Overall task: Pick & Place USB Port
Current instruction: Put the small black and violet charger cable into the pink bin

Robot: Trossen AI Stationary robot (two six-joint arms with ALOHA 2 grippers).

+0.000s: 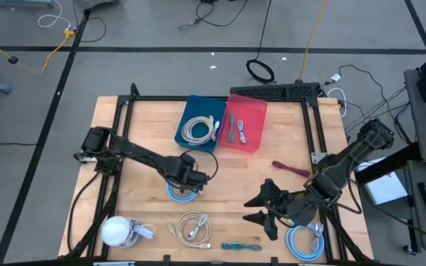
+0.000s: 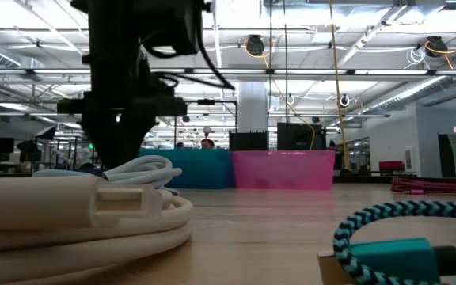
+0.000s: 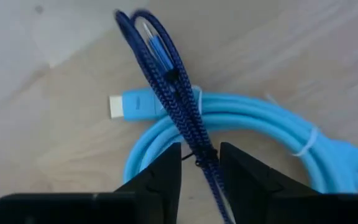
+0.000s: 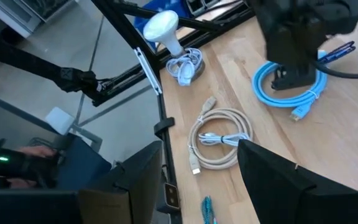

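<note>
Two claws were in view. Nearest the tabletop's (image 1: 146, 133) front edge lay a beige cable coil (image 1: 191, 225), a teal cable (image 1: 240, 246) and a white bulb-like item (image 1: 115, 230). Right claw (image 1: 261, 209) hovered with fingers apart, holding nothing. Left claw (image 3: 199, 168) sat mid-table, fingers nearly together around a dark blue braided cable (image 3: 166, 74) lying across a light blue cable coil (image 3: 253, 130). Farther back stood a blue bin (image 1: 200, 122) and a pink bin (image 1: 242, 122).

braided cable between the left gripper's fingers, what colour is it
Dark navy blue, a woven braided cable lying across a light blue coiled cable; clearest in the left wrist view.
</note>
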